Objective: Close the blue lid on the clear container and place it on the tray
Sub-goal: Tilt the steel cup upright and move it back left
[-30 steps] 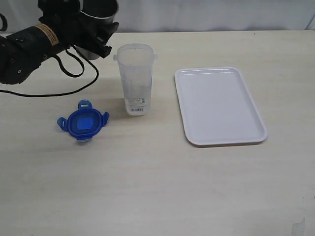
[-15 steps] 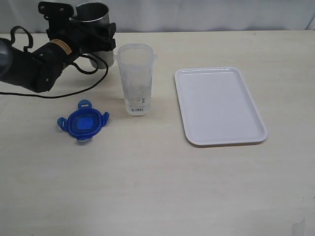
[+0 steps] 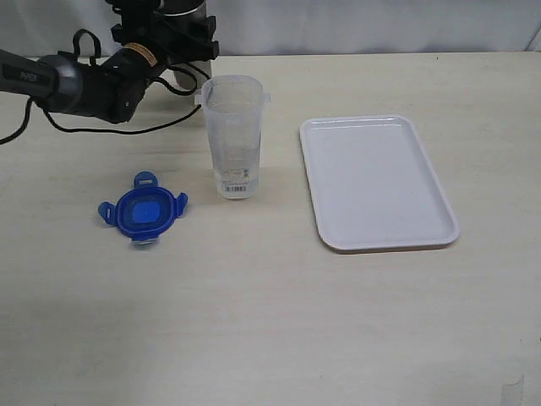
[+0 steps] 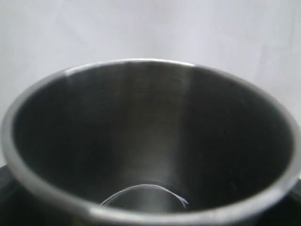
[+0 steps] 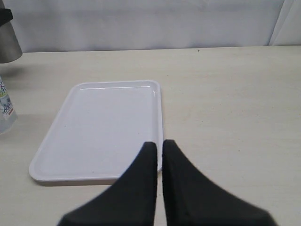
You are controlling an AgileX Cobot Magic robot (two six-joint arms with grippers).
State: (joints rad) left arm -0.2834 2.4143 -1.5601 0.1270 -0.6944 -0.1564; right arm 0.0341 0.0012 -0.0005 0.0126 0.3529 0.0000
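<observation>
The blue lid (image 3: 142, 210) lies flat on the table, left of and nearer than the clear container (image 3: 232, 135), which stands upright and uncovered. The white tray (image 3: 376, 180) lies empty to the container's right. My left gripper (image 3: 172, 35) is at the table's back left, behind the container, and is closed around a grey steel cup (image 3: 182, 10). The cup's inside (image 4: 150, 136) fills the left wrist view and hides the jaws. My right gripper (image 5: 159, 146) is shut on nothing, well above the table and clear of the tray. It does not show in the exterior view.
The left arm's black cable (image 3: 51, 114) trails over the table at the back left. The right wrist view shows the steel cup (image 5: 8, 42) and the container's base (image 5: 5, 113) at its edge, beyond the tray. A white backdrop bounds the table's far edge.
My left arm has carried the steel cup to the right and toward the back of the table, ending behind the container. Lid, container and tray have not moved.
</observation>
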